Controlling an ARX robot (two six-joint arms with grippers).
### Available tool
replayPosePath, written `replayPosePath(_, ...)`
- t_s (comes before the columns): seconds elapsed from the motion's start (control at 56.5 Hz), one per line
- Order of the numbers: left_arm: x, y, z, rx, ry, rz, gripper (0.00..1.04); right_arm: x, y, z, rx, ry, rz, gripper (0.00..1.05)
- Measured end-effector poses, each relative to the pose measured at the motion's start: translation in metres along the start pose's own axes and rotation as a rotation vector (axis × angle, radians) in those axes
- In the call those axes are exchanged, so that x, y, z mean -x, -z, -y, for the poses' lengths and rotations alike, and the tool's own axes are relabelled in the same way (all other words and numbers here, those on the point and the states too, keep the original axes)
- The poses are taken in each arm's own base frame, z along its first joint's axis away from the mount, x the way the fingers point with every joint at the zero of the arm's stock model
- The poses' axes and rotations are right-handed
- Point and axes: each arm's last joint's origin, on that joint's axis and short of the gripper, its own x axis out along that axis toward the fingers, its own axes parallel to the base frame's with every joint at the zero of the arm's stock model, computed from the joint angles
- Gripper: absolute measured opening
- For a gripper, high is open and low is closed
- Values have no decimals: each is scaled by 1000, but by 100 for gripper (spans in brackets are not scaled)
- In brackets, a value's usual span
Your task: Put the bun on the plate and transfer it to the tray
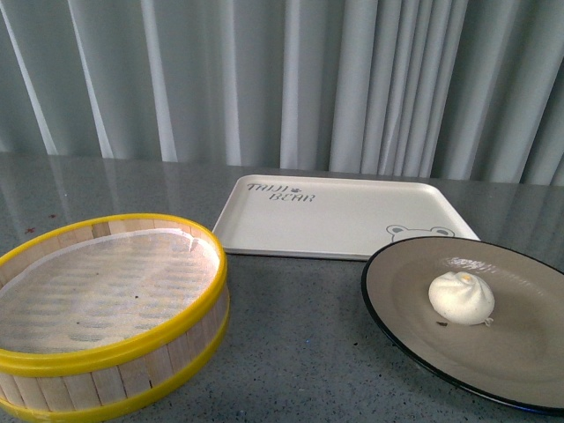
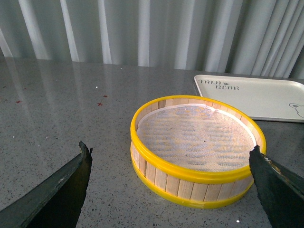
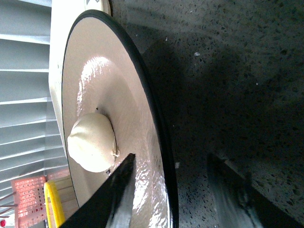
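Note:
The white pleated bun (image 1: 461, 297) lies on the beige-grey, black-rimmed plate (image 1: 405, 304) at the right of the table, in front of the cream tray (image 1: 335, 220) with its bear lettering. Neither arm shows in the front view. In the right wrist view my right gripper (image 3: 171, 161) is open and straddles the plate's black rim (image 3: 156, 123): one finger is over the plate's inside close to the bun (image 3: 92, 141), the other is outside above the table. My left gripper (image 2: 168, 156) is open, its fingers spread either side of the bamboo steamer, holding nothing.
A round yellow-rimmed bamboo steamer (image 1: 106, 308) with a white liner stands at the front left, near the tray's corner. Grey speckled tabletop (image 1: 291, 352) lies between steamer and plate. Pleated grey curtains close off the back.

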Motion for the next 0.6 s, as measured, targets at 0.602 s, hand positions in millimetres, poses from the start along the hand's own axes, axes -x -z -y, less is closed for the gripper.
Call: replayPosePath(0.602, 0, 0, 0, 0, 0, 0, 98, -3, -4, -9, 45, -138, 5, 3)
